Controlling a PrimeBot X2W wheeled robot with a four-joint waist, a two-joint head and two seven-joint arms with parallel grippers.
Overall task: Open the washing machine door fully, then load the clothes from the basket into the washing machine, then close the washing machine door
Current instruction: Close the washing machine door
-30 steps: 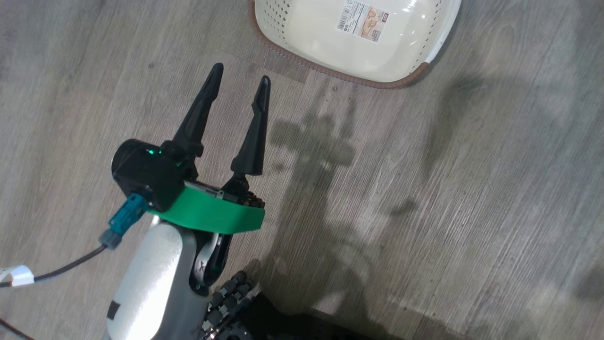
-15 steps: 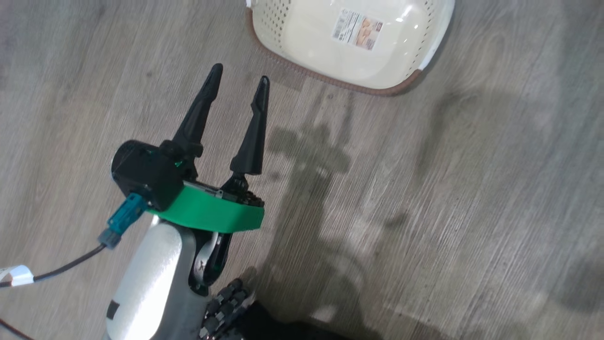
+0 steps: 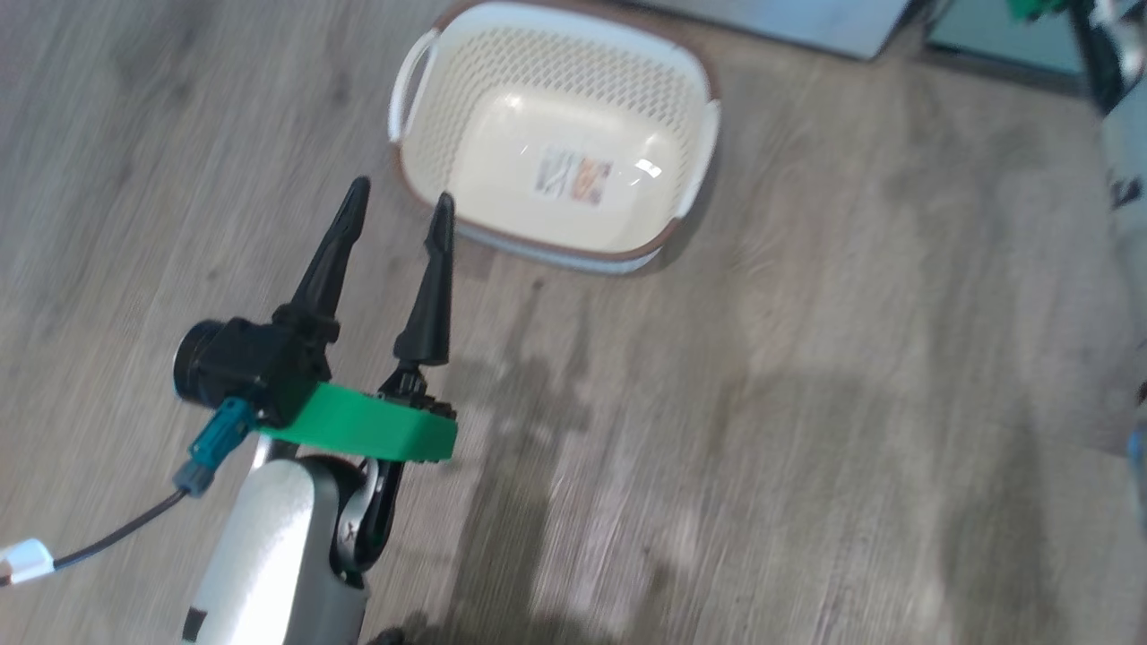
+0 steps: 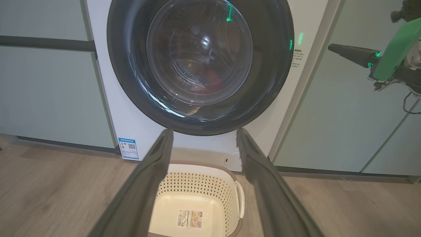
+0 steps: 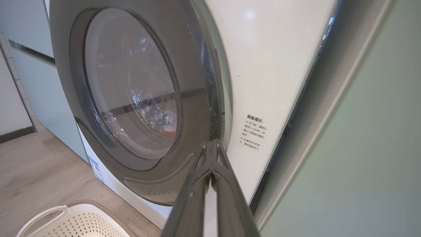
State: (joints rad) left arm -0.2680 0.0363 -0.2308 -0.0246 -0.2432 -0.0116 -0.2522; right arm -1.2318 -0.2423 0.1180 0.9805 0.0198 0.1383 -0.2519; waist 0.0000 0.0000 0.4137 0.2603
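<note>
The washing machine (image 4: 108,98) stands white between cabinets, and its door (image 4: 131,82) lies flat against the front. Red clothes (image 4: 210,79) show dimly through the glass. The cream basket (image 3: 538,81) sits on the floor before the machine, with nothing but its label inside. My left gripper (image 3: 401,192) hangs open just short of the basket's near rim, nothing between its fingers. My right gripper (image 5: 212,142) is shut, its tips close to the right rim of the door (image 5: 194,108). The left wrist view also shows the right gripper (image 4: 332,48) off to the right.
Pale teal cabinet doors (image 4: 49,98) flank the washing machine on both sides. A blue energy sticker (image 4: 127,148) and a round filter cap (image 4: 232,161) mark its lower front. Wooden floor (image 3: 806,403) spreads around the basket.
The head camera has swung, so the whole basket now shows instead of only its near part. My left gripper stays open with the same spread.
</note>
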